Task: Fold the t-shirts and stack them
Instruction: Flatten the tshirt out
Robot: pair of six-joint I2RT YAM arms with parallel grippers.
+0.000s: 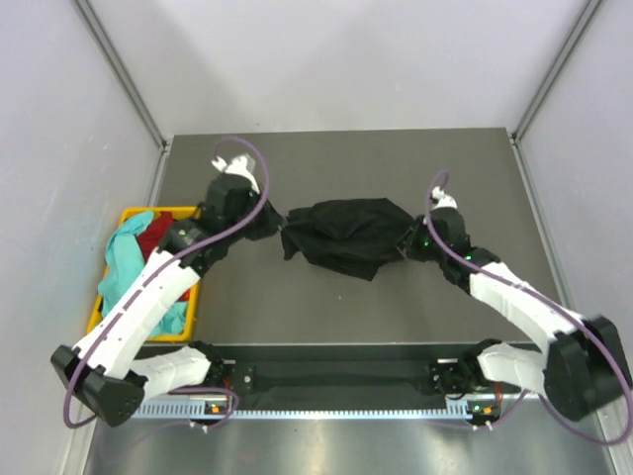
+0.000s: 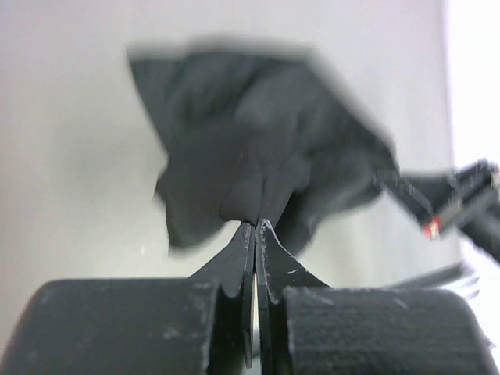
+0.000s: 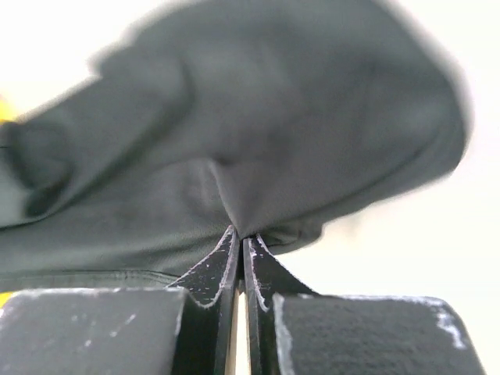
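Left tool (image 1: 270, 225) and right tool (image 1: 410, 240) clamped on black t-shirt (image 1: 346, 236) (bunched between them), teal t-shirt (image 1: 124, 259) in yellow basket (image 1: 131, 211) nearby

open table (image 1: 346, 163) beyond and before the black t-shirt (image 1: 346, 237); yellow basket (image 1: 176, 210) crowds the left edge.

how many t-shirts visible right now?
3: black t-shirt at centre, pinched at each end by the left gripper and right gripper; teal t-shirt and red t-shirt bunched in the yellow basket, far left. Others may hide beneath them.
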